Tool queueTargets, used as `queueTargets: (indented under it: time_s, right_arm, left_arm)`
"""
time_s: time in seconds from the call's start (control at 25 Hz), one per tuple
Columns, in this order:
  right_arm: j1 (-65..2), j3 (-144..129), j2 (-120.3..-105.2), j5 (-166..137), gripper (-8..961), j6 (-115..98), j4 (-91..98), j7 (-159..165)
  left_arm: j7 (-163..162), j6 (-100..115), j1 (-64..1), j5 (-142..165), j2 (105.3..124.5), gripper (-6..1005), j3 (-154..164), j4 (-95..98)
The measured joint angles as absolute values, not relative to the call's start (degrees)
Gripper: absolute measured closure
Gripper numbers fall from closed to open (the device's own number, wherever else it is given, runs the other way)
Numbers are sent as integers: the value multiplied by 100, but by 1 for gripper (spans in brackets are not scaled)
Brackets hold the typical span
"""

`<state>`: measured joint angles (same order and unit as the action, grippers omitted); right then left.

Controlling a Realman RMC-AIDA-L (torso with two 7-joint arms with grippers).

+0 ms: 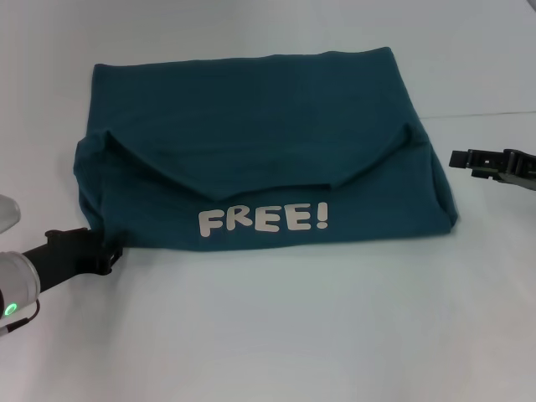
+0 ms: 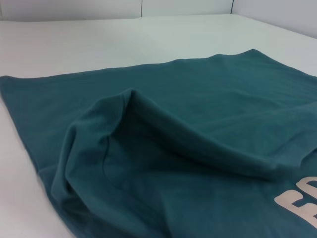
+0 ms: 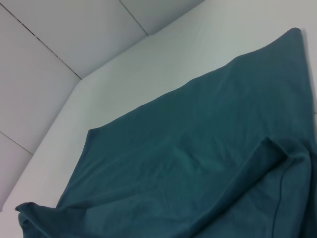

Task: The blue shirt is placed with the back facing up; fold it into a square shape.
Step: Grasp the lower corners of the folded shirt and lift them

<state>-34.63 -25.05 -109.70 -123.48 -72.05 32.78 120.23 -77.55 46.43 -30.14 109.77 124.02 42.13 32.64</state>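
The blue shirt [image 1: 260, 134] lies on the white table, folded into a wide block. Its near part is turned up over the rest, so the white "FREE!" lettering [image 1: 262, 220] faces up along the near edge. Both sleeves are tucked in, leaving slanted folds at left and right. My left gripper [image 1: 107, 256] sits low on the table at the shirt's near left corner, right against the cloth. My right gripper [image 1: 471, 160] hovers just off the shirt's right edge, apart from it. The left wrist view shows the sleeve fold [image 2: 124, 109] up close, and the right wrist view shows the shirt's plain cloth [image 3: 198, 148].
The white table [image 1: 276, 335] runs wide in front of the shirt and on both sides. A light wall [image 3: 59, 39] rises behind the table's far edge.
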Motion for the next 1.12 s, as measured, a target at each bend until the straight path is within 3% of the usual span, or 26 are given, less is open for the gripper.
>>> queueTargets:
  time_s: [0.24,0.36,0.56,1.12]
  right_arm:
    - [-3454,-2561,-10976,-12386,265,-7205,3278,12029]
    - [-3482,-2656,-10976,-12523,268,-7202,3265,12181]
    - [-3543,-3076,-10987,-12957,270,-6901,3261,12760]
    - [-3551,-3430,-11193,-13008,269,-6328,3260,12831]
  left_arm:
    - [-7763,4641,-3011,10977,12409,741,4212,3278]
    - [-7764,4673,-3009,10976,12410,937,4210,3280]
    - [-7767,4702,-3007,10976,12410,988,4209,3287]
    - [-7777,4712,-3052,10977,12409,990,4219,3306]
